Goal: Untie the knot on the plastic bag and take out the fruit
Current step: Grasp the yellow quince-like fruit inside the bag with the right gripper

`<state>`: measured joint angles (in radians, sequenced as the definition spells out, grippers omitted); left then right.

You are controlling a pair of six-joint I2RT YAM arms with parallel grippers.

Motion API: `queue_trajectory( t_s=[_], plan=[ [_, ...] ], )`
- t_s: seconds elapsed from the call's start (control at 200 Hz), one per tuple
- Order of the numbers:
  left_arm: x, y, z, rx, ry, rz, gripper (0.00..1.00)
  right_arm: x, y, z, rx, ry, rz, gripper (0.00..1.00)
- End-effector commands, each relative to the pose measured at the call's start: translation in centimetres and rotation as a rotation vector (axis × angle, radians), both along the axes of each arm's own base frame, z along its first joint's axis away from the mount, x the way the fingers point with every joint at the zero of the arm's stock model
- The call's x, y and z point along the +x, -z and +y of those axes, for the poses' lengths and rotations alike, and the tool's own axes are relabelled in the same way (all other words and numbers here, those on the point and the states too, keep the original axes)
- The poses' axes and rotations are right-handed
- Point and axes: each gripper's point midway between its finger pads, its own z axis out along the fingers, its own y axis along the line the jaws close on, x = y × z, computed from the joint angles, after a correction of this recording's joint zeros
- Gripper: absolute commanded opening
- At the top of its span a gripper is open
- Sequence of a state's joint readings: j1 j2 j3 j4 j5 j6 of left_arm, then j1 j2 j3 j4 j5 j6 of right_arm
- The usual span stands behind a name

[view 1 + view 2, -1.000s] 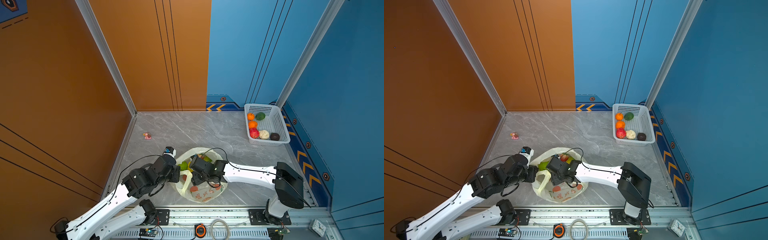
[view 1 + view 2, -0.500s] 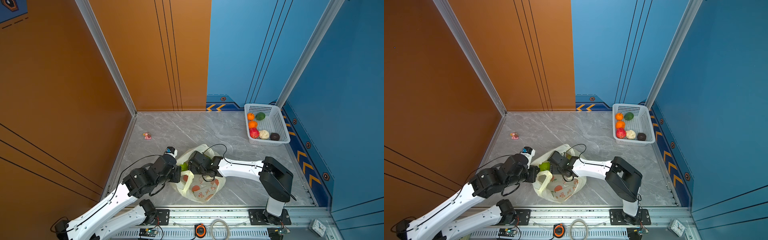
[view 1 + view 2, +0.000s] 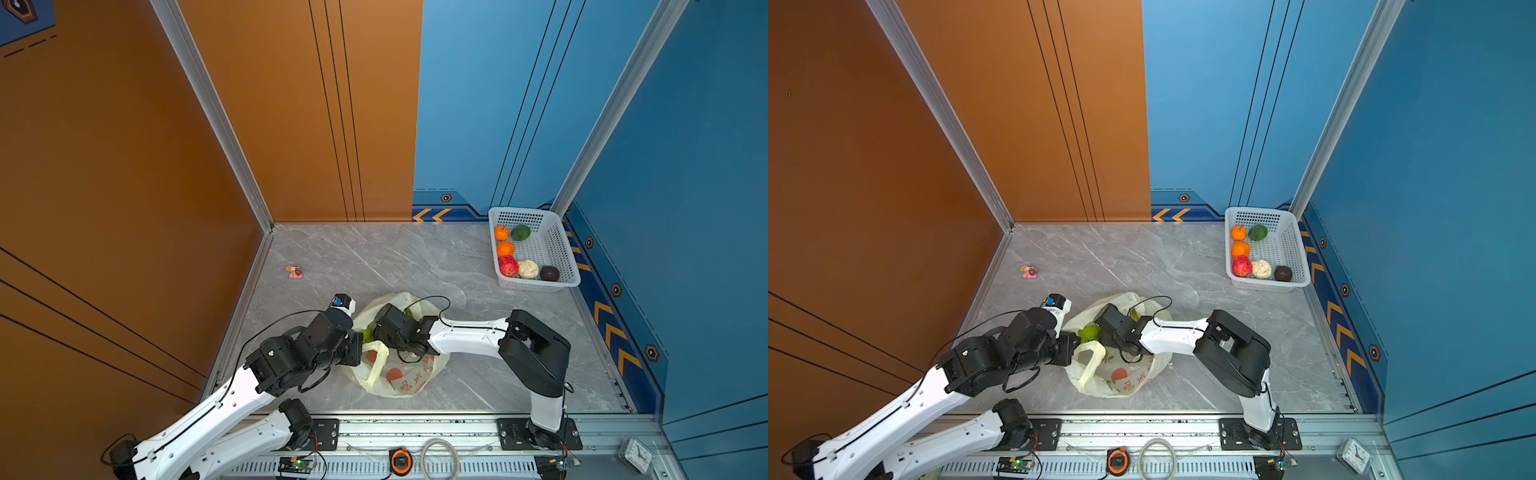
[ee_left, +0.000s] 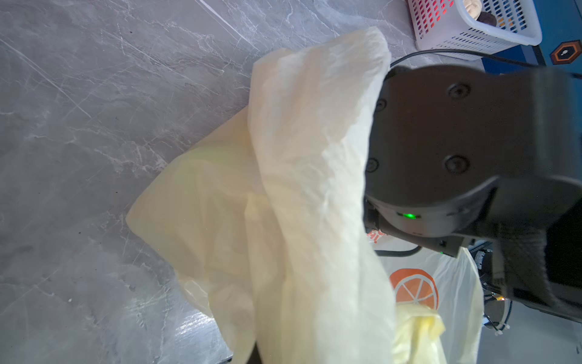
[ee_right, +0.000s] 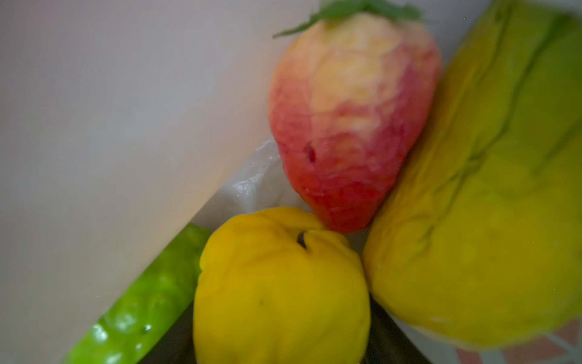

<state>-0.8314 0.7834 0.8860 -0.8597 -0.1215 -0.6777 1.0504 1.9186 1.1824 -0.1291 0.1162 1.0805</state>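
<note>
A grey marbled tabletop (image 3: 374, 257) sits between orange and blue walls, and the plastic bag (image 3: 399, 380) lies slumped on it. My left pincer (image 3: 360, 343) is clenched on the bag's left rim, with the film stretched taut. My right pincer (image 3: 382, 330) reaches into the bag's mouth. I cannot tell whether it is released or clamped. Inside the bag, close before it, lies fruit (image 5: 280, 290): yellow, red-and-cream and green. The white basket (image 3: 557, 245), well apart from the bag, holds six more.

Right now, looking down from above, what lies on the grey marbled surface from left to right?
Tiny pink toy figure → thin pale-yellow plastic bag printed with orange fruit → white perforated plastic basket.
</note>
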Motion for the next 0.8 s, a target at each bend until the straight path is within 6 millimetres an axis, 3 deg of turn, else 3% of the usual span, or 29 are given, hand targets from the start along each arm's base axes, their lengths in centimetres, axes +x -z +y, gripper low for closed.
queue_trajectory(
  t_s=[0.0, 0.24, 0.626, 0.796],
  plan=[
    [-0.1, -0.1, 0.0, -0.011, 0.011, -0.005, 0.00, 0.5, 0.2, -1.0, -0.025, 0.041, -0.017, 0.56],
    [0.1, -0.4, 0.3, -0.011, -0.002, -0.020, 0.00, -0.6, -1.4, -1.4, -0.012, -0.018, -0.019, 0.45],
    [0.2, -0.7, 0.5, -0.012, -0.016, -0.035, 0.00, -4.8, -3.8, -2.0, 0.016, -0.224, 0.053, 0.43],
    [0.4, -0.9, 0.5, -0.007, -0.017, -0.042, 0.00, -6.1, -5.9, -1.7, 0.017, -0.310, 0.045, 0.43]
  ],
)
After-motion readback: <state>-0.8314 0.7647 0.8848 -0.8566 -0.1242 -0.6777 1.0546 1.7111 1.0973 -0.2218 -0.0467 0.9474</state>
